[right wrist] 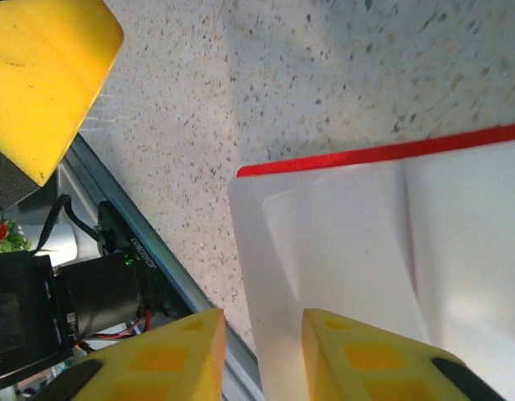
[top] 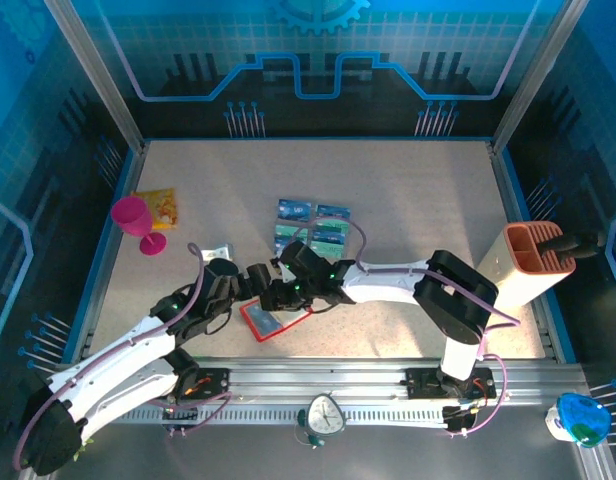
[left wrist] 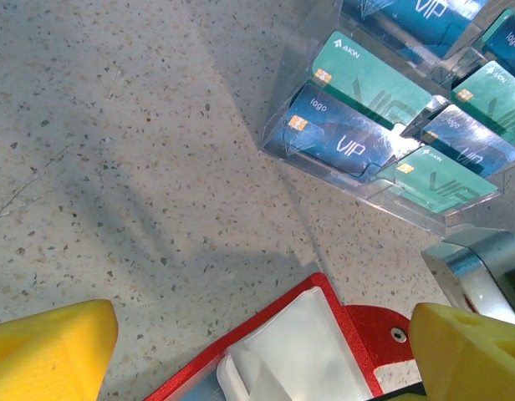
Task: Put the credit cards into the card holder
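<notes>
The card holder [top: 271, 322] is a red pouch lying open on the table near the front edge, its clear plastic sleeves [left wrist: 299, 355] facing up. Blue and teal-green credit cards [left wrist: 366, 125] stand in a clear tiered rack [top: 313, 225] behind it. My left gripper [left wrist: 264, 324] hovers over the holder's far corner, open wide, one yellow finger on each side. My right gripper [right wrist: 262, 326] is low over the holder's sleeve [right wrist: 341, 242]. Its jaws stand a little apart. The sleeve's edge runs up between them and the left finger [right wrist: 165, 355] is clear of it.
A pink goblet [top: 138, 222] and a yellow-orange packet [top: 158, 205] sit at the left. An orange-brown slotted organizer [top: 533, 262] stands at the right edge. The metal front rail [right wrist: 115, 209] runs close beside the holder. Both grippers [top: 250, 283] [top: 280, 297] crowd together above the holder.
</notes>
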`<state>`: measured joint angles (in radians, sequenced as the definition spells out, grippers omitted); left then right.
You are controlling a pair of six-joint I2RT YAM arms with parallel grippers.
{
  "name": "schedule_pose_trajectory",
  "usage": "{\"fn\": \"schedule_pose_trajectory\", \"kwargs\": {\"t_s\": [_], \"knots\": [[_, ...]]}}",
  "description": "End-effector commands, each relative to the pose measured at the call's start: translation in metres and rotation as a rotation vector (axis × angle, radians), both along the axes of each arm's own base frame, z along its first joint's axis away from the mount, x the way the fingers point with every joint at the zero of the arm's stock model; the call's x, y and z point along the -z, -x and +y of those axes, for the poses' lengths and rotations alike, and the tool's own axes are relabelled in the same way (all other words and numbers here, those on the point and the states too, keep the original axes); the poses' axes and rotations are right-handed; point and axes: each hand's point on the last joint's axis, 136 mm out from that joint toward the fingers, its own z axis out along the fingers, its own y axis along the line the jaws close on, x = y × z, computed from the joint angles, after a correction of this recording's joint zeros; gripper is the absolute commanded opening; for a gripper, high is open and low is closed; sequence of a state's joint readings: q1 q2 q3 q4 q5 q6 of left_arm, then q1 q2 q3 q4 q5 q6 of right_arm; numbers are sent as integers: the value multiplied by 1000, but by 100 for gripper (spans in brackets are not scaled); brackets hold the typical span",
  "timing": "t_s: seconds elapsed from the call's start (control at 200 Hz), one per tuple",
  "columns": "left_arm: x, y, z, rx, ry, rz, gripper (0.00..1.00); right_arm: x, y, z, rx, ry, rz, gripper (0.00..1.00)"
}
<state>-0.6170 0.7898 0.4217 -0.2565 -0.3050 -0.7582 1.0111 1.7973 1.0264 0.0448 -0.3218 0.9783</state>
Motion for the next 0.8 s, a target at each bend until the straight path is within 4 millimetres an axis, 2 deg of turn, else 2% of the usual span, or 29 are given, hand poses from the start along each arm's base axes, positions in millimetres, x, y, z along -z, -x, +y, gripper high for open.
{"fn": "schedule_pose_trajectory", "kwargs": {"t_s": [0.0, 0.1, 0.385, 0.5, 0.595, 0.795], "knots": [[3, 3, 0, 18, -7, 18, 91, 2, 12, 1, -6, -2, 13, 37], [2, 1, 0, 19, -8, 18, 91, 12, 14, 3, -1, 0, 33, 40], [6, 3, 2, 14, -16, 33, 91, 31, 22, 16, -36, 21, 64, 44], [5, 3, 3, 13, -17, 35, 91, 42, 25, 16, -43, 38, 79, 44], [5, 3, 4, 11, -21, 37, 90, 37, 24, 14, -41, 28, 67, 44], [7, 4, 4, 11, -22, 43, 90, 6, 8, 4, -20, -13, 5, 43]]}}
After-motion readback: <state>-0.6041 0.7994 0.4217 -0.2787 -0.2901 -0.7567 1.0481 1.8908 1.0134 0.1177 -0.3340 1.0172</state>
